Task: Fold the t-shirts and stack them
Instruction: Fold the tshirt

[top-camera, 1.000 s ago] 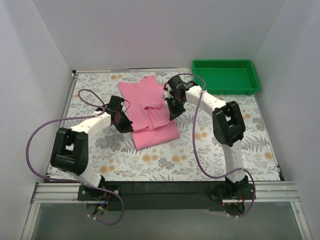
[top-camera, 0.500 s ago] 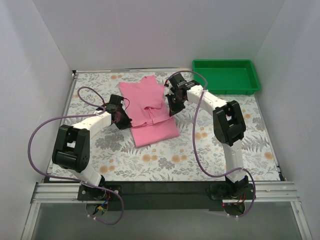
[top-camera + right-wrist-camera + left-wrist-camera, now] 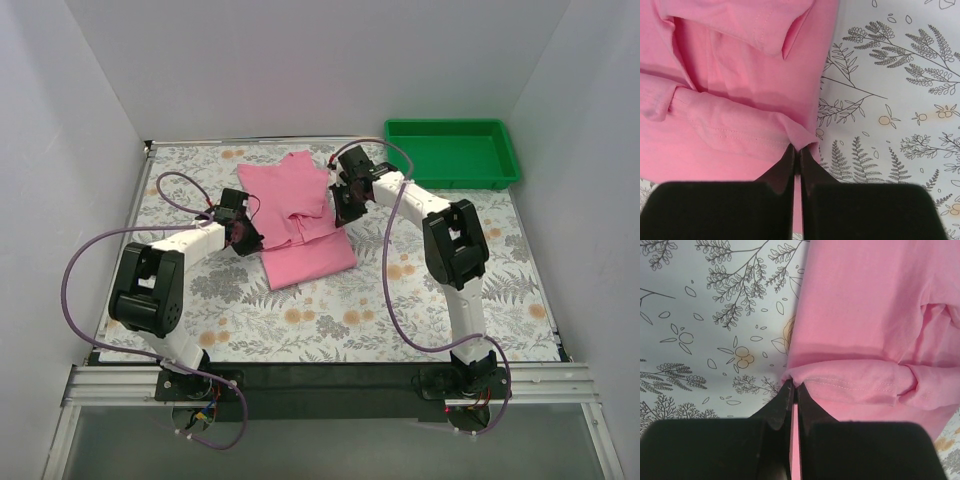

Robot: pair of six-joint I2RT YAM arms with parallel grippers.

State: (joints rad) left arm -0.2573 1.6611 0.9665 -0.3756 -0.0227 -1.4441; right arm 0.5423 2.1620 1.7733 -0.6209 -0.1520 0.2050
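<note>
The t-shirt (image 3: 297, 205) lies on the far middle of the worktop (image 3: 400, 300), pink and plain, partly folded, with its sleeves turned inward over the body and its near edge slanting, so that the near-left corner sits closer to the arm bases than the near-right one. From above I see it flanked by both arms. The left pincer (image 3: 245, 238) meets its left edge and the right pincer (image 3: 345, 212) meets its right edge, roughly level with one another across the cloth. In the left wrist view, my left pincer (image 3: 794, 387) is closed tight on the t-shirt (image 3: 865, 315), its two dark fingers pressed together with only a thin strip of pink between them. They nip the corner of a doubled fold whose stitched hem (image 3: 855, 385) runs off to the right and casts a soft shadow on the layer beneath. In the right wrist view, the right pincer (image 3: 796, 148) likewise pinches the t-shirt (image 3: 740, 75), fingers nearly touching, at the corner of a fold with a stitched hem (image 3: 725, 132) leading left. An inward-turned sleeve (image 3: 765, 30) lies beyond it. The leaf-and-flower print of the worktop shows bare on the outer side of each grip. The green tray (image 3: 450, 152) stands in the far right corner, well apart from the t-shirt.
</note>
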